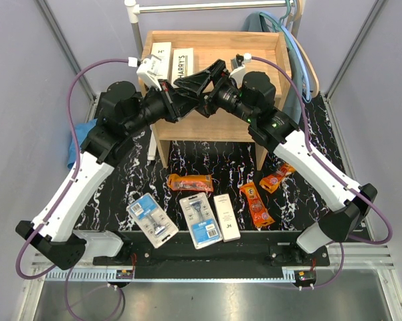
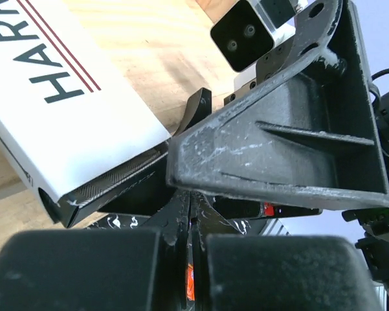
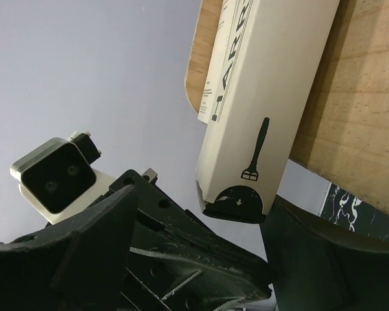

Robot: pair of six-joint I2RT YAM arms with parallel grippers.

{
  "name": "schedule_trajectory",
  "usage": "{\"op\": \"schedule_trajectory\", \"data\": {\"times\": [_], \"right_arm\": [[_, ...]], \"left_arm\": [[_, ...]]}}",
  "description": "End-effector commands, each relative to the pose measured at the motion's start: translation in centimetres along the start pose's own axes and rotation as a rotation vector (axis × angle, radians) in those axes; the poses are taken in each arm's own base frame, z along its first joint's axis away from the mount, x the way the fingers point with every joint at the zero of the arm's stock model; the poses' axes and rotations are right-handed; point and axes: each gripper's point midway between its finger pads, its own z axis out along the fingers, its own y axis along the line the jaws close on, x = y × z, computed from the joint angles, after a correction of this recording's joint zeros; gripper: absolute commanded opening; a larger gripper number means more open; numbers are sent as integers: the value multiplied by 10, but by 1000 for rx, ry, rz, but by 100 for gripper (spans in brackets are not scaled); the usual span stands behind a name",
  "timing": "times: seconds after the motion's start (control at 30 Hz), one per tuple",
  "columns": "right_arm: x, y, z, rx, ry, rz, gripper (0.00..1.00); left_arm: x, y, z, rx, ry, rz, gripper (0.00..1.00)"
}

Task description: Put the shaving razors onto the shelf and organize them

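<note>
Left end effector (image 2: 189, 207): fingers pressed together with nothing between them, at the front of the shelf top just beside the right end effector.
Right end effector (image 3: 210, 227): jaws spread wide. The black end of the Harry's box (image 3: 259, 97) sits between the fingers, and there is a clear gap on one side, so it is not clamped.
Harry's box: lies flat on the top board of the wooden shelf (image 1: 264, 50), its black end reaching past the wood edge.
Second white box (image 1: 160, 53): on the same top board, just beside the first and on its left.
Third white box (image 1: 226, 217): flat on the table (image 1: 120, 194), in front of the shelf.
Blister cards: two blue-backed razor cards (image 1: 152, 221) (image 1: 201, 219), side by side to the left of the third white box.
Orange pouches: one (image 1: 189, 182) sits behind the cards. Two more (image 1: 256, 204) (image 1: 277, 177) lie to the right of the third white box.
Blue cloth (image 1: 80, 140): at the table's left edge, beside the left arm.
</note>
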Motion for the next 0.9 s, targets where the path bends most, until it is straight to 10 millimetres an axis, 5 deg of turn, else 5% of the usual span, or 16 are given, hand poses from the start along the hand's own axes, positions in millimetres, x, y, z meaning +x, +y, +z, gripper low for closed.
{"op": "schedule_trajectory", "data": {"times": [0.0,0.57,0.87], "right_arm": [[12,-41,2,125,53,52,83],[16,-38,-18,109,51,55,83],[22,-38,-33,108,60,59,83]], "left_arm": [[-38,-5,-7,-14,-136,49,0],[-54,20,11,-83,-157,50,0],[-65,27,0,-145,-204,52,0]]}}
